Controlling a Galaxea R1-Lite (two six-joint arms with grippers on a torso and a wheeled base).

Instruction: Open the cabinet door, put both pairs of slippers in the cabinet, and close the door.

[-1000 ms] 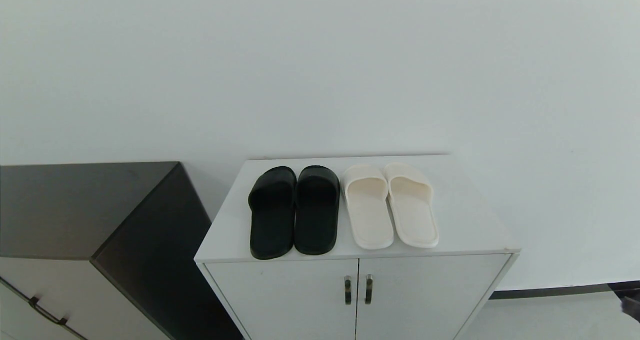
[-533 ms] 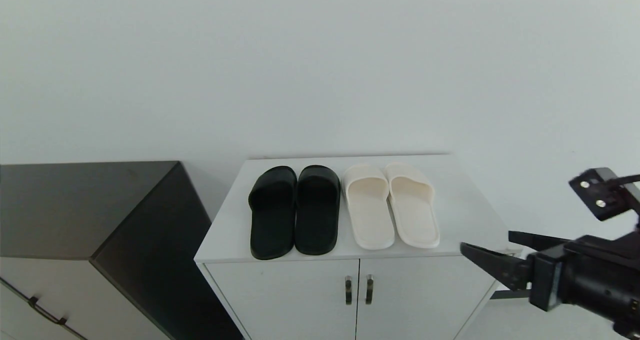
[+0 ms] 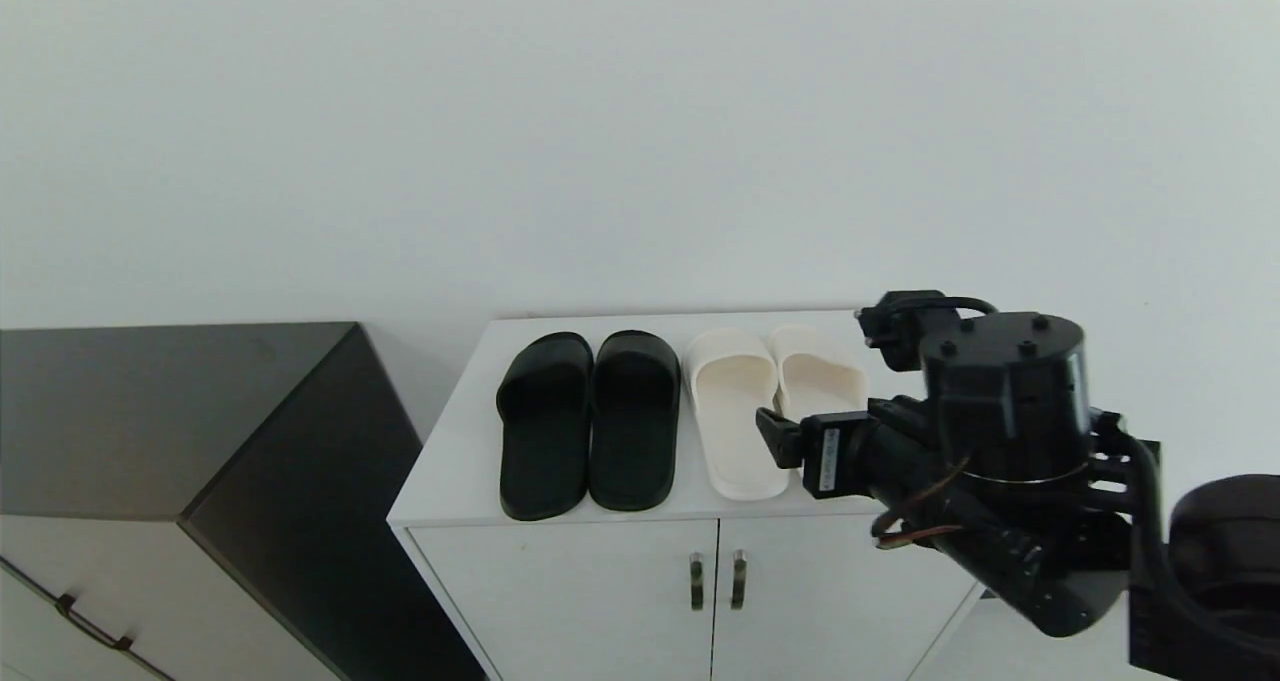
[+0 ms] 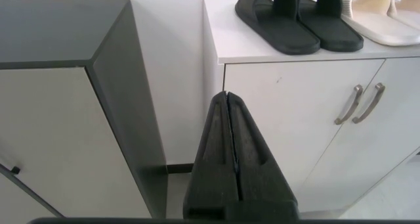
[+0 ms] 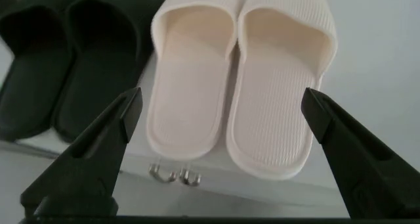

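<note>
Cream slippers [image 5: 236, 86] under spread R gripper [image 5: 222, 96], doors [image 3: 600, 601] closed

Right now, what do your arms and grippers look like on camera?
The right arm is matte black with a round, screw-studded wrist housing, a white label, thin reddish wires and a black cable loop. Both the right gripper and left gripper have black, tapered wedge fingers.

Cream slippers [image 3: 735, 426] beside black slippers [image 3: 620, 426]
</note>
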